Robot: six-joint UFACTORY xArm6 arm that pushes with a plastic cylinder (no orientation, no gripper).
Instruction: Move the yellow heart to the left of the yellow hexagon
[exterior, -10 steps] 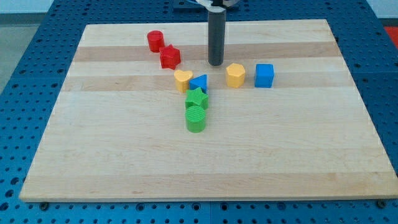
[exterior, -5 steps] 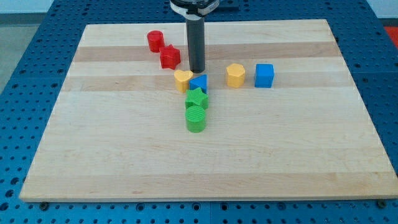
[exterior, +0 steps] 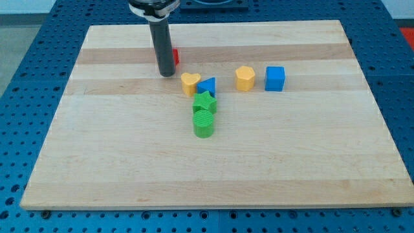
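Note:
The yellow heart lies near the board's middle, touching a blue triangle on its right. The yellow hexagon sits further to the view's right, apart from both. My tip is on the board just up and to the left of the yellow heart, a small gap between them. The rod hides most of the red blocks behind it; only a red sliver shows.
A blue cube stands right of the yellow hexagon. A green star and a green cylinder sit in a column below the blue triangle. The wooden board ends on a blue perforated table.
My tip has moved to the view's left, from above the gap between heart and hexagon to the heart's upper left. The rod now covers the red blocks. The red star has shifted to the left; no other block has visibly moved.

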